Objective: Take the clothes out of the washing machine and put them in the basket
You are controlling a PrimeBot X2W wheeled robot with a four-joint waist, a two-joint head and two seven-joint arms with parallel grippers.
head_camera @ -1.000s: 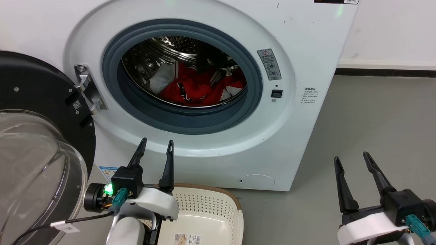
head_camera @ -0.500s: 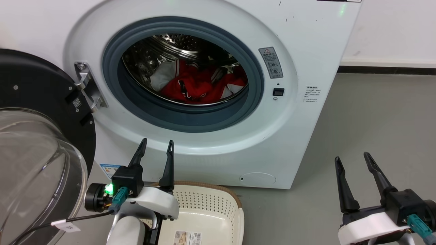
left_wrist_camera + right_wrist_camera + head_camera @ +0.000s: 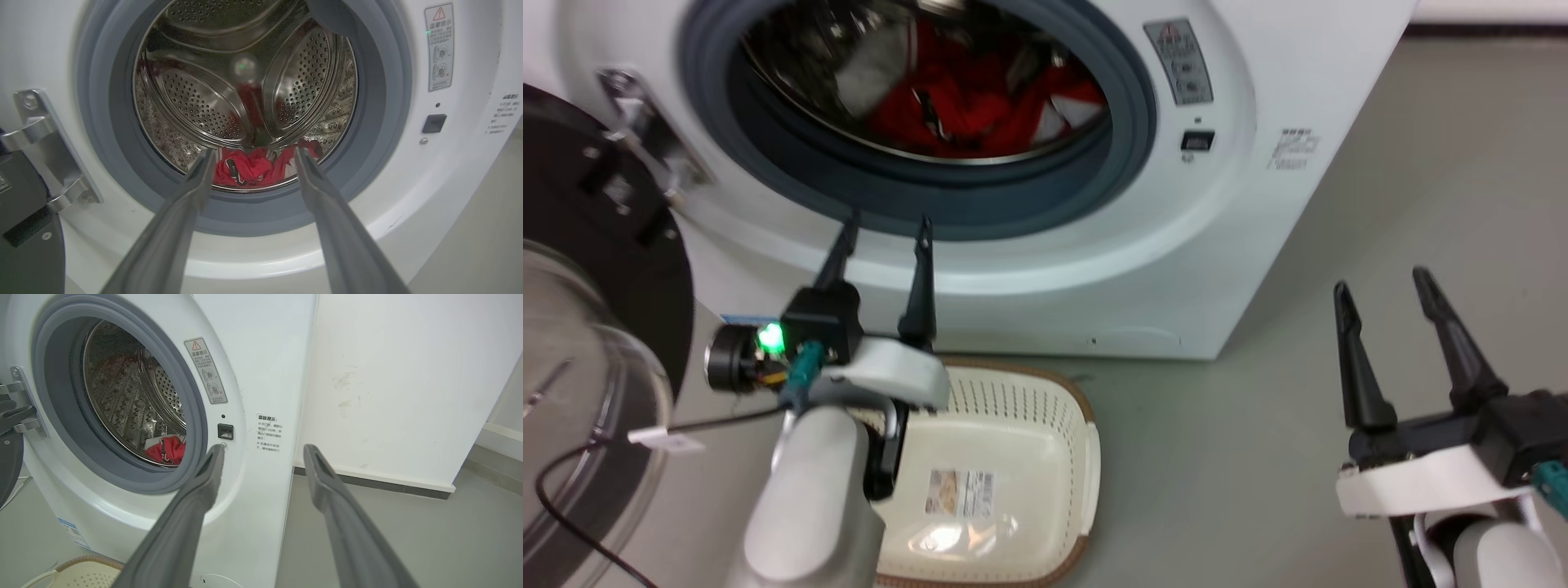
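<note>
L gripper [image 3: 888, 220], fingers apart, points at washer [image 3: 1241, 204] w/ clothes [image 3: 964, 106] inside; R gripper [image 3: 1380, 282] also apart.

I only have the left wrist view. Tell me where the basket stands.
Observer: The basket stands on the floor close in front of the washing machine, below the door opening.
Operator: Report what is in it.
Observer: No garment; I see only a sticker on its bottom.
Operator: Now give me the right tool.
Observer: The right tool is open and holds nothing. It hangs over bare floor, off to the right of the washing machine.
</note>
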